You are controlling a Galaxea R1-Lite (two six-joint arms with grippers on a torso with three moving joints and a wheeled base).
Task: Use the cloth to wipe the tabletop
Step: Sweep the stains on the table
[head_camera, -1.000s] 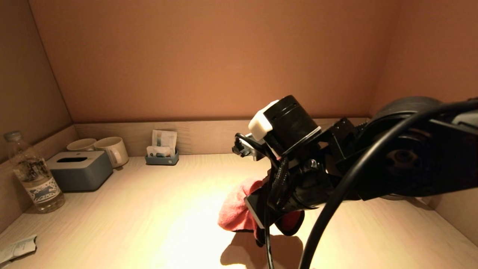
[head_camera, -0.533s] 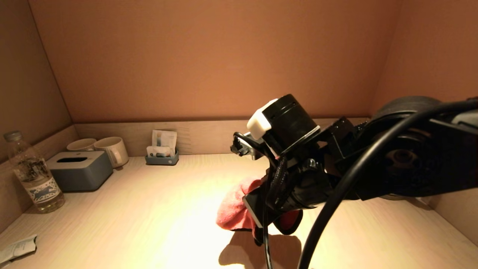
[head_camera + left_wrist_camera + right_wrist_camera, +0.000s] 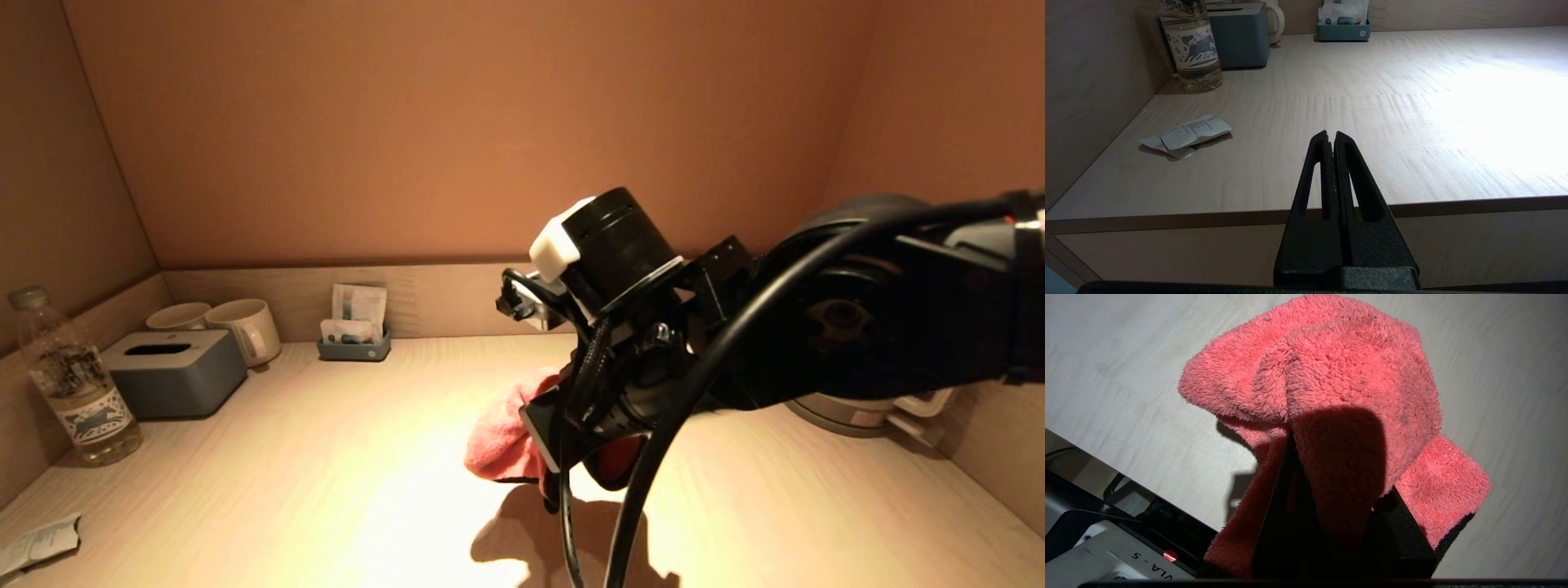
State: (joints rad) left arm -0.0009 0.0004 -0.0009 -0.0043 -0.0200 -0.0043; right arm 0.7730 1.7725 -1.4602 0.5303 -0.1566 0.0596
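A fluffy red cloth (image 3: 504, 433) hangs bunched over the middle of the light wooden tabletop (image 3: 326, 482). My right gripper (image 3: 563, 457) is shut on the cloth, which drapes over its fingers in the right wrist view (image 3: 1339, 388); the fingertips are hidden by the cloth. Whether the cloth touches the table I cannot tell. My left gripper (image 3: 1331, 136) is shut and empty, parked just off the table's front edge at the left.
At the back left stand a water bottle (image 3: 69, 376), a grey tissue box (image 3: 175, 371), two mugs (image 3: 237, 327) and a small sachet tray (image 3: 355, 339). A crumpled paper slip (image 3: 37, 543) lies front left. A kettle base (image 3: 865, 408) sits at the right.
My right arm has shifted left and slightly up and back, carrying the red cloth with it; the kettle base behind it has come into sight. The left arm has not moved.
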